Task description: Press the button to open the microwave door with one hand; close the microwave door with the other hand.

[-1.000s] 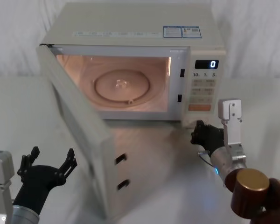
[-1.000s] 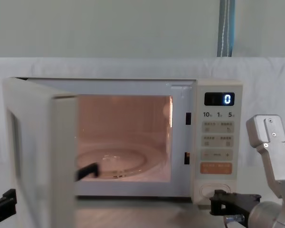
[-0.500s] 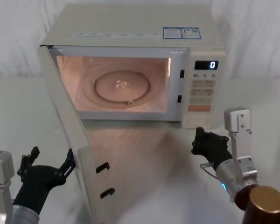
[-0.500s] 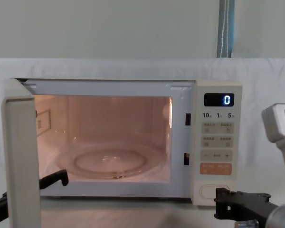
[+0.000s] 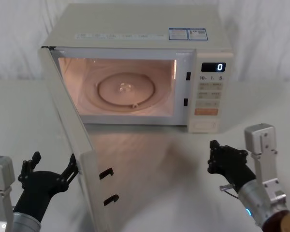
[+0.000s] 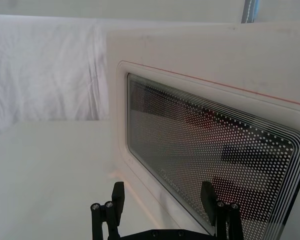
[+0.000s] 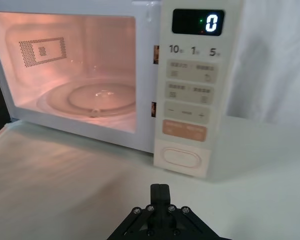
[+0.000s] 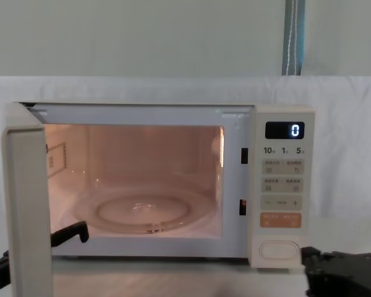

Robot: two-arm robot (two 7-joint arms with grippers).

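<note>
The cream microwave (image 5: 135, 29) stands at the back of the table with its cavity lit and the display reading 0. The microwave door (image 5: 70, 135) hangs wide open, swung out toward the front left; its dotted window (image 6: 210, 150) is close to the left wrist camera. My left gripper (image 5: 49, 168) is open, low at the front left beside the door's outer face, and one of the door's latch hooks pokes past the door's edge. The button (image 7: 181, 157) sits at the panel's bottom. My right gripper (image 5: 215, 155) is shut, a short way in front of the button and apart from it.
A white cloth covers the table (image 5: 154, 164) and the wall behind. There is free surface in front of the cavity between the two arms. A grey-blue strip (image 8: 295, 37) hangs at the back right.
The door swung farther open to the left, then stopped. My right gripper drew back from the button toward the front right. The left gripper stayed put.
</note>
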